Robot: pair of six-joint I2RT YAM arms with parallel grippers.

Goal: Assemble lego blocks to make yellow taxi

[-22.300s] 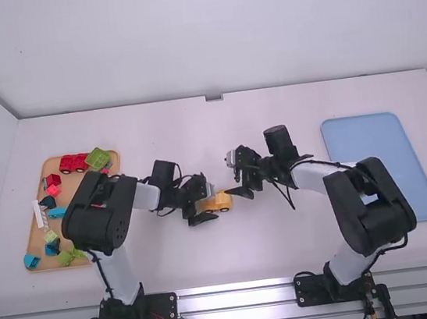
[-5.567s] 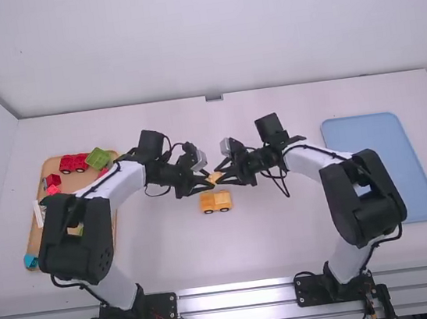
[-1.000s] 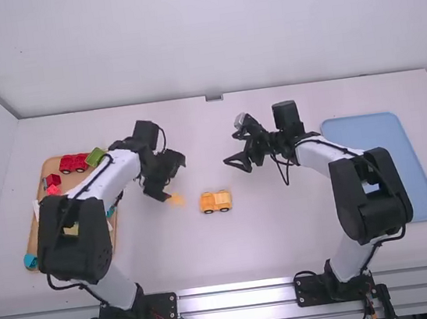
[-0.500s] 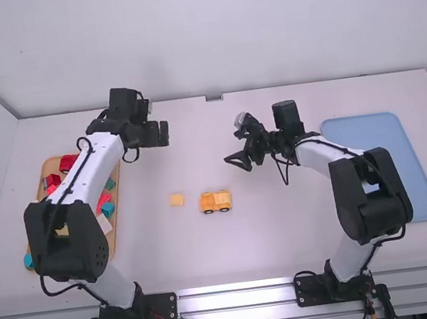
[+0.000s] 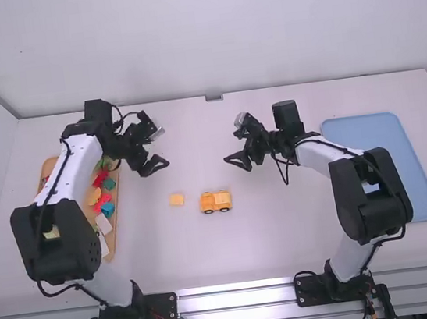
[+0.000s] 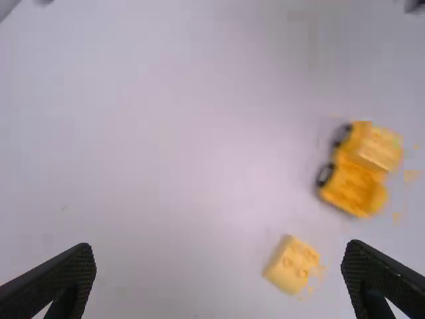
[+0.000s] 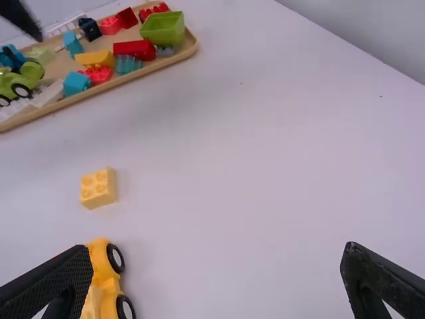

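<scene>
Toward nine o'clock in the high view, the left arm [image 5: 58, 235] hides much of the wooden tray [image 5: 112, 240]. The yellow car [image 7: 101, 262] – cut off by the right wrist view's edge, partly behind a finger [image 7: 50, 286] – is blurred in the left.

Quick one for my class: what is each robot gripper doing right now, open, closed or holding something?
Left gripper: open, fingers wide apart, holding nothing.
Right gripper: open, fingers wide apart, holding nothing.

High view: camera above and behind the arms [image 5: 370, 202], facing forward and down. Nearer, the left wrist view faces the table [image 6: 172, 166]; the right slants toward the tray [image 7: 192, 50]. Both include block [image 7: 98, 188] and car [image 6: 352, 189].
</scene>
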